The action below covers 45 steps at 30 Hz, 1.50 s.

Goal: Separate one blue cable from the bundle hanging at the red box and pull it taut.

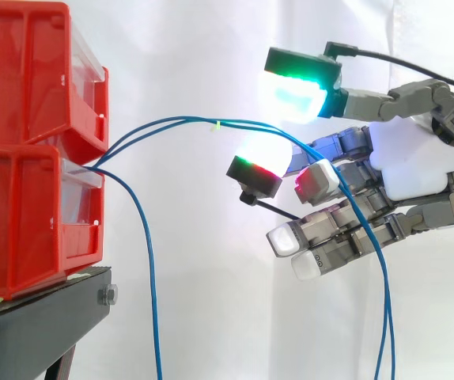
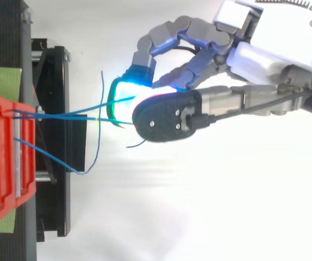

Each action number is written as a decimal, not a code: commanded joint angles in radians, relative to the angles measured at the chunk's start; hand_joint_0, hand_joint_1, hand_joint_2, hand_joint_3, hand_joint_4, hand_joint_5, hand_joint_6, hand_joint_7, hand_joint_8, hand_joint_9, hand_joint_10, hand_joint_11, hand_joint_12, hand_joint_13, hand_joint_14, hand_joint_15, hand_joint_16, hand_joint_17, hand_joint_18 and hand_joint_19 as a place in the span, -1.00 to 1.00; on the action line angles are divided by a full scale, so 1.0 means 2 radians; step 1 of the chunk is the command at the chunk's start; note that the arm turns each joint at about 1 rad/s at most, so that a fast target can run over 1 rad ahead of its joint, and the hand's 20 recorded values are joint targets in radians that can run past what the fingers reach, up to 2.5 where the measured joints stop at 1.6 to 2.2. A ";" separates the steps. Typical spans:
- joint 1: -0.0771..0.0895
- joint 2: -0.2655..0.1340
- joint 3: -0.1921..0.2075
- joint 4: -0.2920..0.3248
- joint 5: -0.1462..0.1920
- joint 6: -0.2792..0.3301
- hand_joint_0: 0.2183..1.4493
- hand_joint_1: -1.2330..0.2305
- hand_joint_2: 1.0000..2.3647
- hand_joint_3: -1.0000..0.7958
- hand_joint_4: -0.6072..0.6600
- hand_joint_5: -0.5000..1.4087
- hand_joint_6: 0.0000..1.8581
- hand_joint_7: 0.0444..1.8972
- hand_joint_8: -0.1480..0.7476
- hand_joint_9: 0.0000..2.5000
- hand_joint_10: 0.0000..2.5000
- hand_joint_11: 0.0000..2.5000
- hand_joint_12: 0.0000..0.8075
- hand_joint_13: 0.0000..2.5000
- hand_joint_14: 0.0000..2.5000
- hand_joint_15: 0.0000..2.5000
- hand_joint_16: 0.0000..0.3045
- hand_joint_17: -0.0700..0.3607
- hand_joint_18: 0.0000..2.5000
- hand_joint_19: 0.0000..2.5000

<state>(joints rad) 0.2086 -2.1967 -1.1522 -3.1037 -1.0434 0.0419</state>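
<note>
The hand (image 1: 417, 170) comes in from the right of the side view. Its fingers (image 1: 298, 91) are open. The glowing pad on top and the glowing pad below it have a gap between them, and they pinch nothing.

Two blue cables (image 1: 172, 121) come out of the red box (image 1: 21, 222) at the left. They go up and across the middle of the frame and run through that gap. Then they drop past the hand to the bottom right. They lie close together at the box but spread apart near the hand. A third blue cable (image 1: 144, 253) hangs down by itself near the box at the bottom left, well apart from the hand.

The big worry is that the fingers close on both cables at once, because the two sit side by side in the gap. Then no cable is picked out alone. A cable may also slip off the pads when the hand pulls, since it hangs loose. A hard pull may also drag the red box along the black bench (image 1: 37, 324), if the cables are held fast inside it.
</note>
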 commanded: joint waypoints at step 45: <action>-0.001 -0.001 0.000 0.006 0.002 0.014 -0.35 -0.35 -0.98 0.00 -0.01 -0.63 0.03 0.06 0.10 -0.08 -0.99 -0.16 -0.09 -0.32 -0.99 -0.52 -0.68 -0.17 -0.50 -0.63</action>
<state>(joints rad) 0.2075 -2.1978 -1.1524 -3.0910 -1.0387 0.0705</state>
